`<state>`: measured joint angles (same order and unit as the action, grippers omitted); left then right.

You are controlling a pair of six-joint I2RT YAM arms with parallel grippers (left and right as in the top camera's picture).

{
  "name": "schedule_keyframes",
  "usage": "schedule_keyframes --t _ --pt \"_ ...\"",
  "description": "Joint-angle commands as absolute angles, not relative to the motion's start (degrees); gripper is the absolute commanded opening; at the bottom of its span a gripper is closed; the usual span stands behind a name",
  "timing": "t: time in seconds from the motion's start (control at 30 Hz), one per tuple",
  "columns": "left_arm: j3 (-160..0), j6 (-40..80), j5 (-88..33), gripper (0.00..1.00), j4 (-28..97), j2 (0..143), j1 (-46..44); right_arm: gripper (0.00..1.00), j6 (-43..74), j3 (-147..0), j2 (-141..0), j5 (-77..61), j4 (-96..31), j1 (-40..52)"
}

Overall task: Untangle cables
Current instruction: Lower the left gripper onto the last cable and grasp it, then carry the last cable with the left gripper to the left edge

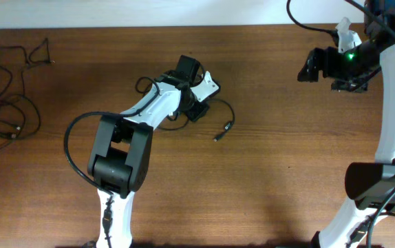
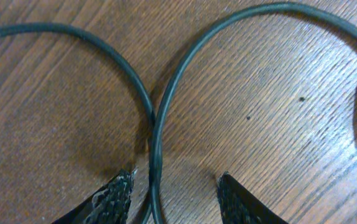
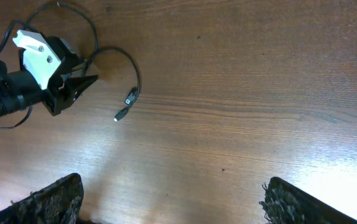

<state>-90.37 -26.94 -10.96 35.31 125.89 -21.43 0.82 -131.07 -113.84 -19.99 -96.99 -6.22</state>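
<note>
Down low, left gripper [image 2: 175, 180] half-open astride a cable [image 2: 154, 168] (right gripper [image 3: 172, 183] wide, empty).

Robot lab: wood-grain table [image 1: 273, 172], two white robot arms [image 1: 146, 107].

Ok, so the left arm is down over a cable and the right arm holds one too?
No. The right end effector is open and holds nothing; the right wrist view shows only table between its fingers. The left end effector is down over a cable.
</note>
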Motion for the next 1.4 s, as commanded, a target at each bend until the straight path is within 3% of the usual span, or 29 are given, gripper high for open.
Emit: schedule_keyframes --t 0.0,0.1,0.27,0.53,0.77,0.97,1.17,1.37 --pt "-88.03 -26.20 -9.72 0.46 35.57 126.87 -21.28 0.94 0.16 -131.68 -114.41 -20.71 -97.32 -5.96" --pt "-87.18 -26.20 -8.97 0.40 35.59 127.22 -21.28 0.94 0.16 -131.68 -114.41 -20.71 -97.32 -5.96" --pt "-87.05 -26.15 -9.17 0.00 37.19 127.61 -21.28 0.94 0.19 -131.68 -114.41 -20.71 -97.32 -5.96" --pt "-94.50 -18.79 -5.45 0.00 42.85 123.74 -19.35 0.94 0.16 -131.68 -114.41 -20.34 -97.32 -5.96" --pt "-108.12 -14.15 -3.90 0.00 52.16 110.72 -14.96 0.94 0.16 -131.68 -114.41 -20.27 -97.32 -5.96" --pt "-109.58 -12.43 4.32 0.00 55.27 96.09 -9.28 0.94 0.12 -131.68 -114.41 -20.29 -97.32 -5.96" --pt "-109.58 -8.64 9.69 0.00 60.14 85.97 0.10 0.94 0.12 -131.68 -114.41 -20.29 -97.32 -5.96" --pt "-109.58 9.91 28.16 0.00 60.93 79.96 12.71 0.94 0.12 -131.68 -114.41 -20.29 -97.32 -5.96"
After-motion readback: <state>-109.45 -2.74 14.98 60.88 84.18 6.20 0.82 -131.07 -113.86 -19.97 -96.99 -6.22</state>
